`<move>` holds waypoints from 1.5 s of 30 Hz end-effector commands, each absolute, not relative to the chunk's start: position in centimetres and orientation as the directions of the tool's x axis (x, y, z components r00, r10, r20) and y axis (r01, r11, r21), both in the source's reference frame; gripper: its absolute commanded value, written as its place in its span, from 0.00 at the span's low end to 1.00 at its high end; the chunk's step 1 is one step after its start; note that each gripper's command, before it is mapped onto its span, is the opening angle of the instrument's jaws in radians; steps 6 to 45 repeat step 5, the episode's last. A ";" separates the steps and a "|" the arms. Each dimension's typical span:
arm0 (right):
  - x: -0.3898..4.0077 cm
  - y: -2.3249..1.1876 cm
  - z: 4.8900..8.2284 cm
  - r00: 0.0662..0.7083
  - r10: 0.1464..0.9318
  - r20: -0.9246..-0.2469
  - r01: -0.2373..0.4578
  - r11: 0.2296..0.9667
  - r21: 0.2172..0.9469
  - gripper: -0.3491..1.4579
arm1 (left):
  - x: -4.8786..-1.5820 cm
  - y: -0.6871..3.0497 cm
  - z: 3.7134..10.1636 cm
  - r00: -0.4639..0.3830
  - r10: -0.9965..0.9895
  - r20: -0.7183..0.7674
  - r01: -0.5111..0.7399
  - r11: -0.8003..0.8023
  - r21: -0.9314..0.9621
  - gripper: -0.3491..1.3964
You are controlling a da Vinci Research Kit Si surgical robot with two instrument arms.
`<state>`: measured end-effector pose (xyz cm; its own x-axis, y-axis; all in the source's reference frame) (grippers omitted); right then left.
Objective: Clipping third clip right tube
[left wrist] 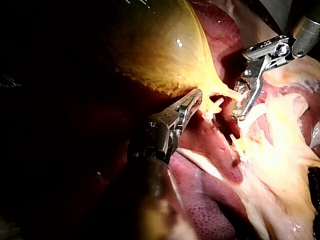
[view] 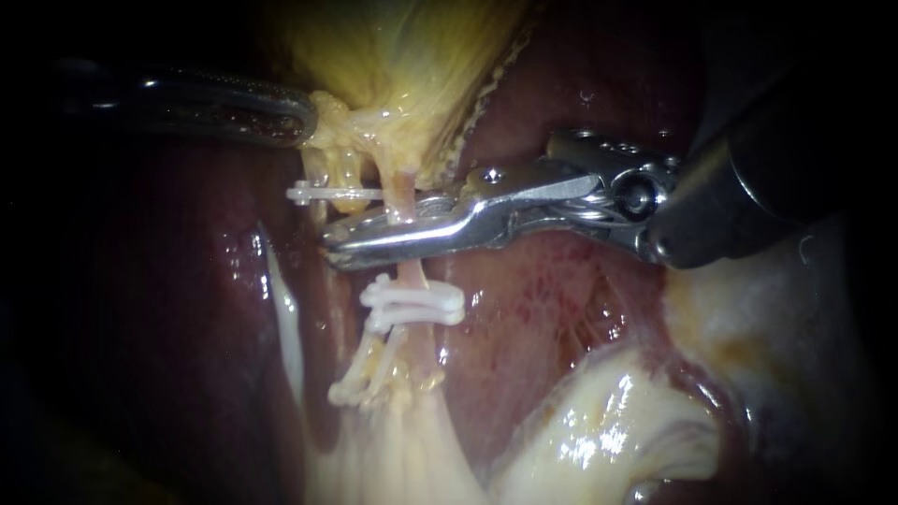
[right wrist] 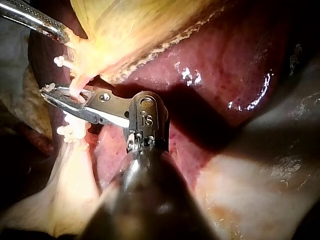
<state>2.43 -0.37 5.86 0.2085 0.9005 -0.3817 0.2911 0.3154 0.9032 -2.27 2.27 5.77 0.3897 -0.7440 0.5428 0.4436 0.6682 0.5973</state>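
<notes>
Clearance around the right tube
The right instrument [view: 337,245] lies across the right tube [view: 404,187], filling the stretch between the gallbladder [view: 412,65] above and the stacked clips [view: 416,304] below. A single clip [view: 327,194] on the left tube [view: 342,173] and the left instrument [view: 304,117], clamped on the gallbladder's neck, close off the left side. Bare liver [view: 561,299] lies free to the right, above the right instrument's shaft

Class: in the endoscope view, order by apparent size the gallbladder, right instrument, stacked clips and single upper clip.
Largest, unranked: right instrument and gallbladder; the instrument looks nearer the camera and the view cuts off both.
Next: the stacked clips.
Smallest: the single clip, similarly long, thinner.
</notes>
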 end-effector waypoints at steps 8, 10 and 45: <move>2.42 -0.36 5.89 0.210 0.903 -0.375 0.289 0.309 0.906 0.00 | -2.27 2.27 5.76 0.390 -0.744 0.543 0.443 0.668 0.597 0.00; 2.42 -0.36 5.89 0.210 0.903 -0.375 0.289 0.309 0.906 0.00 | -2.27 2.27 5.76 0.390 -0.744 0.543 0.443 0.668 0.597 0.00; 2.42 -0.36 5.89 0.210 0.903 -0.375 0.289 0.309 0.906 0.00 | -2.27 2.27 5.76 0.390 -0.744 0.543 0.443 0.668 0.597 0.00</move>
